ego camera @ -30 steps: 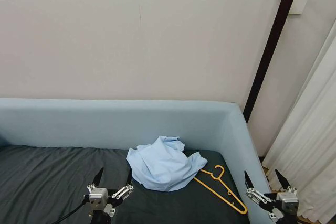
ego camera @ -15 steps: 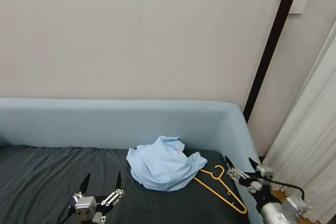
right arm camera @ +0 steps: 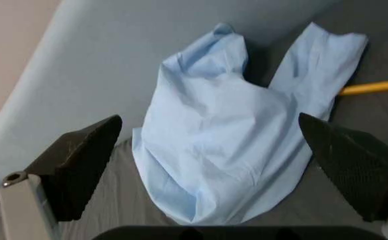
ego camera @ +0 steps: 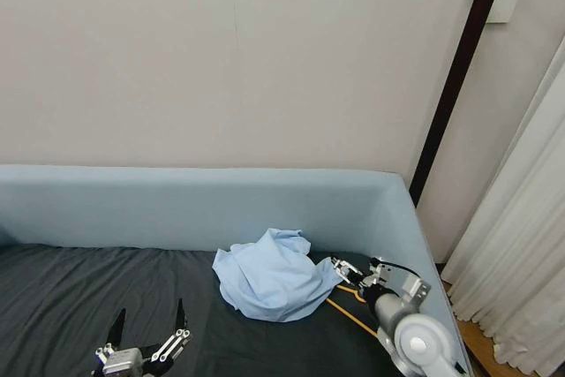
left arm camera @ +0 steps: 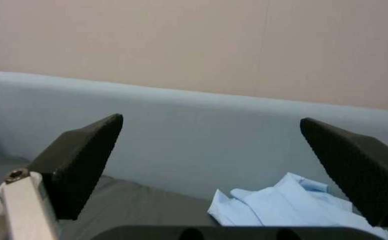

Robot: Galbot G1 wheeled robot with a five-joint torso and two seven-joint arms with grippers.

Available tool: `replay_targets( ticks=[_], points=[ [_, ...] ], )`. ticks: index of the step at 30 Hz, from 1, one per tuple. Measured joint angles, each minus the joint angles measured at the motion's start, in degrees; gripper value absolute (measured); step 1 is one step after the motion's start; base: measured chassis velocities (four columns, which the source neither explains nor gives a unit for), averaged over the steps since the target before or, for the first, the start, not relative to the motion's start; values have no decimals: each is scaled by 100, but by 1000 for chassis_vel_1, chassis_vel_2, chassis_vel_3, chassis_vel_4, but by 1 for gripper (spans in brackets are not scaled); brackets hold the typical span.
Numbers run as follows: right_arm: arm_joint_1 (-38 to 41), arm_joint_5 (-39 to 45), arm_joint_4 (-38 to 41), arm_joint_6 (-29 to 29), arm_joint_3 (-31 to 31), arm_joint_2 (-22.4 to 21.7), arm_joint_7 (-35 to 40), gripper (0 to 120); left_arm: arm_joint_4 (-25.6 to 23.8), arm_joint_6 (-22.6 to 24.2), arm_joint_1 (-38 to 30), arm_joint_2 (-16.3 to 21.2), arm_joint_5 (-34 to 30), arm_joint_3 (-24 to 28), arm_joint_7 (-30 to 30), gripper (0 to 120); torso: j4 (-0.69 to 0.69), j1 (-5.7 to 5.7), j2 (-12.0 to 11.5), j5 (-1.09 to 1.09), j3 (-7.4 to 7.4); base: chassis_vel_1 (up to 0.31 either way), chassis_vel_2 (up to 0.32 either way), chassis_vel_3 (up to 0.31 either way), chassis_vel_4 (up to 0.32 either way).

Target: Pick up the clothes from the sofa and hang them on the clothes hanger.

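Item: crumpled blue shirt (ego camera: pixel 269 278), lower centre on the sofa (ego camera: pixel 177 205), yellow hanger (ego camera: pixel 344 312) beside it.
My right gripper (ego camera: pixel 356 267): fingers wide, near the shirt's right edge; best to pinch a raised fold.
My left gripper (ego camera: pixel 150 317): wide, lower left.

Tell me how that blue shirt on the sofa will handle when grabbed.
The shirt lies crumpled in soft folds, so it will probably sag limp from one pinch. It looks thin, likely light. Its edge seems to cover the hanger end, which may get dragged along.
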Motion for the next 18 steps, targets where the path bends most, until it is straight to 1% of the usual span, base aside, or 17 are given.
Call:
replay_targets(
  ticks=[1,5,6,11,12,13,16,17,18],
  points=[
    [0,0,0,0,0,0,0,100,0,0,0,0,0,0,0,100,0,0,0,0,0,0,0,0,0],
    [460,126,-733,-235,-92,279,89,100,-126,-5,127,-44,40,-90,-26,100,0,0,0,0,0,0,0,0,0],
    [460,126,-733,-235,-92,279,89,100,-126,-5,127,-44,40,-90,-26,100,0,0,0,0,0,0,0,0,0],
    [831,-190,-1632,-275,-151,650,-37,100,-250,-40,288,-83,85,-243,-75,100,-1,0,0,0,-1,0,0,0,0],
    [831,-190,-1632,-275,-151,650,-37,100,-250,-40,288,-83,85,-243,-75,100,-1,0,0,0,-1,0,0,0,0],
    [922,-288,-1857,-275,-150,764,-86,100,-287,-54,330,-88,99,-272,-83,100,1,0,0,0,0,0,0,0,0],
    [1118,-494,-2336,-268,-113,1021,-206,100,-337,-91,434,-89,153,-307,-109,100,0,0,0,0,-1,0,0,0,0],
    [1118,-494,-2336,-268,-113,1021,-206,100,-337,-91,434,-89,153,-307,-109,100,0,0,0,0,-1,0,0,0,0],
    [1176,-595,-2499,-260,-104,1108,-261,100,-338,-108,461,-89,188,-313,-117,100,0,0,0,-1,0,0,0,0,0]
  ],
)
